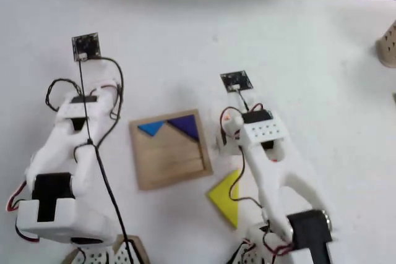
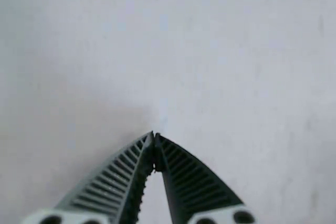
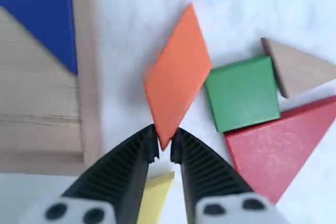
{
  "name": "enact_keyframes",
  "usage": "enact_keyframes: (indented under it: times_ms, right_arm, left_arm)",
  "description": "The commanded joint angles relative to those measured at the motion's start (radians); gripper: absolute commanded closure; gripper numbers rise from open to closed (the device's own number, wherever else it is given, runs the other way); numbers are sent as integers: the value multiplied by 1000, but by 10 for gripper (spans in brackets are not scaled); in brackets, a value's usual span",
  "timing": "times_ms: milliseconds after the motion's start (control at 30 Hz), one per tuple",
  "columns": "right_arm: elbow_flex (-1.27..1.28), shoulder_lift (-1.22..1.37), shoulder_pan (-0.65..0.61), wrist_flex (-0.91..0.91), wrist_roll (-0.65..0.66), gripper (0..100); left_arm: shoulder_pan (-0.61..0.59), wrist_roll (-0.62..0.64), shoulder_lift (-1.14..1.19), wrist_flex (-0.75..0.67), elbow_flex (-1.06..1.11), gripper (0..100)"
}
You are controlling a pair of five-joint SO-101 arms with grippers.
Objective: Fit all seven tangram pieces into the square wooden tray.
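Seven pieces: two seated in the tray, five loose outside it.
Left gripper (image 2: 154,139): at 9 o'clock of the tray, tips pressed together on nothing, over bare table (image 2: 168,35). Idle here, it likely leaves the working area to the other arm.
Tray (image 1: 176,177): one square wooden tray, between the two arms, turned slightly askew. Most of its floor is bare.
Light blue triangle (image 1: 150,128): one, at the tray's 11 o'clock, long side along the far rim.
Dark blue triangle (image 1: 187,125): one, square corner tucked into the tray's 1 o'clock corner, its tip meeting the light blue one. Packed against the rim like this, they probably keep the free floor in one block.
Right gripper (image 3: 164,145): at 3 o'clock of the tray, pinching one sharp corner of the orange piece. That corner is likely the narrowest part to grip.
Orange parallelogram (image 3: 178,77): one, just outside the tray's rim, probably the next piece in.
Green square (image 3: 242,93): one, just beside the orange piece.
Pale wooden triangle (image 3: 296,72): one, touching the green square's corner.
Red triangle (image 3: 270,153): one, against the green square's edge.
Yellow triangle (image 1: 227,197): one, at 4 o'clock of the tray.
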Motion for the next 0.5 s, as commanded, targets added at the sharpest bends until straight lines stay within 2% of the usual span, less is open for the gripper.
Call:
enact_keyframes:
  times_ms: [0,133,267,367,467]
  right_arm:
    - [51,-150,-94,-12,34,981]
    - [152,-246,-231,-99,34,978]
    - [175,-292,-297,-110,35,978]
    - [176,-305,-271,-108,35,978]
    - [169,-305,-177,-117,35,975]
  left_arm:
    - [-13,-8,-4,5,-69,976]
    - [-13,-8,-2,3,-69,976]
    - [-13,-8,-2,3,-71,976]
    - [-13,-8,-2,3,-71,976]
    - [-13,-8,-2,3,-71,976]
